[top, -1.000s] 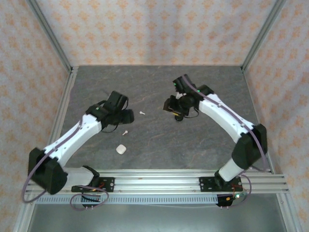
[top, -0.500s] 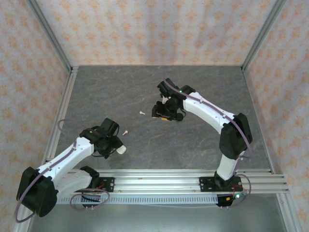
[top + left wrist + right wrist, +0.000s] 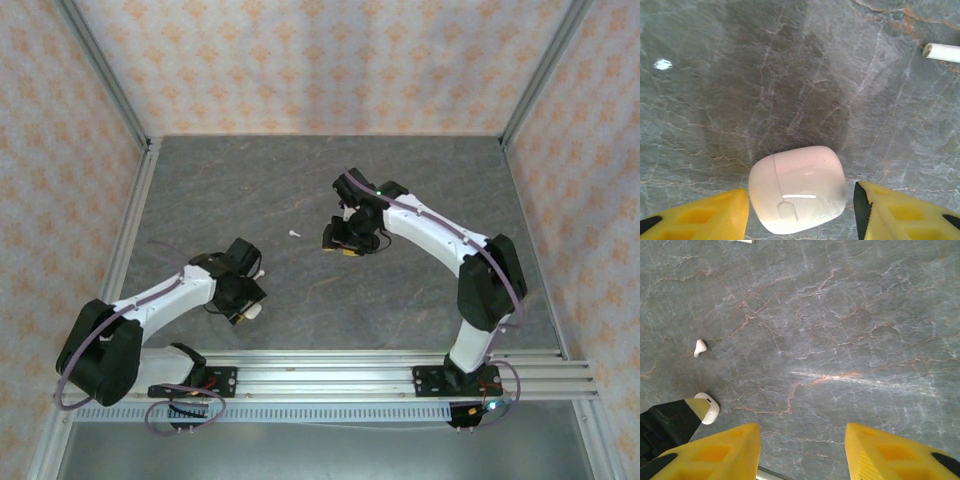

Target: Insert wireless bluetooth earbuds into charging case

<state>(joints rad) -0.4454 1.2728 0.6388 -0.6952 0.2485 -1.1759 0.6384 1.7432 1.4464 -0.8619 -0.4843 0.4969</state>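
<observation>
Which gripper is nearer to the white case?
Left. The left gripper straddles the case, one finger on each side; the right gripper hangs far away, farther back and to the right.

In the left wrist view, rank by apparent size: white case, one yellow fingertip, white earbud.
1. white case
2. yellow fingertip, cropped and nearer, so unsure against the case
3. white earbud, cut by the frame

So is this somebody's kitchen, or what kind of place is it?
Probably a robot test booth, not a kitchen: the white left robot arm and white right robot arm are bolted to a silver metal rail, and peach patterned walls box in the grey stone-look tabletop.
</observation>
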